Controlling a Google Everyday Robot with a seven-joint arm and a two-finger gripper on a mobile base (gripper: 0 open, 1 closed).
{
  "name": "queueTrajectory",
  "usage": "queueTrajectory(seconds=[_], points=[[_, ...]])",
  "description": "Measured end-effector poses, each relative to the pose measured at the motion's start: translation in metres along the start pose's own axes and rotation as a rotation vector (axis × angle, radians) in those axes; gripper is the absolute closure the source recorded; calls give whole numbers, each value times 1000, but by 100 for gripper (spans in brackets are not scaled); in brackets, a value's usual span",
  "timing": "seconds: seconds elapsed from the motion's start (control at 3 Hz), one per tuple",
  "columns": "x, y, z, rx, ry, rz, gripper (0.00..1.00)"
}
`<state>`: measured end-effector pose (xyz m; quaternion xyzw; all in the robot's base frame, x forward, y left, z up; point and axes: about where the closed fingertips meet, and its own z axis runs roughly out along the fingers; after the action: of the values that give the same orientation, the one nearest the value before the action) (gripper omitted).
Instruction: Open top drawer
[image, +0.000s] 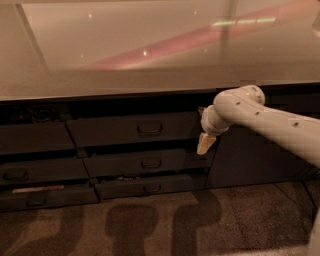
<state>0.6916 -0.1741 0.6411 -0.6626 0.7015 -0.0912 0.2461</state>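
Note:
The top drawer (115, 131) is a wide dark grey front just under the countertop, with a small rectangular pull handle (149, 128) at its middle. My white arm (265, 117) reaches in from the right. My gripper (205, 143) hangs at the arm's end, pointing down with a tan fingertip. It is at the right end of the top drawer's front, well to the right of the handle, and holds nothing that I can see.
Two shorter drawers (145, 163) (150, 188) lie below the top one. Another drawer stack (35, 155) stands at the left, with a pale strip on its lowest front. A plain cabinet door (250, 160) is behind the arm. A glossy countertop (150, 60) overhangs, above speckled floor (150, 225).

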Motion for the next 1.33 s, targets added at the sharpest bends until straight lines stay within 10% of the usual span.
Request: queueTrajectory(seconds=[0.33, 1.33], points=[[-1, 7, -5, -44, -128, 10, 0], [-1, 6, 2, -69, -103, -49, 0]])
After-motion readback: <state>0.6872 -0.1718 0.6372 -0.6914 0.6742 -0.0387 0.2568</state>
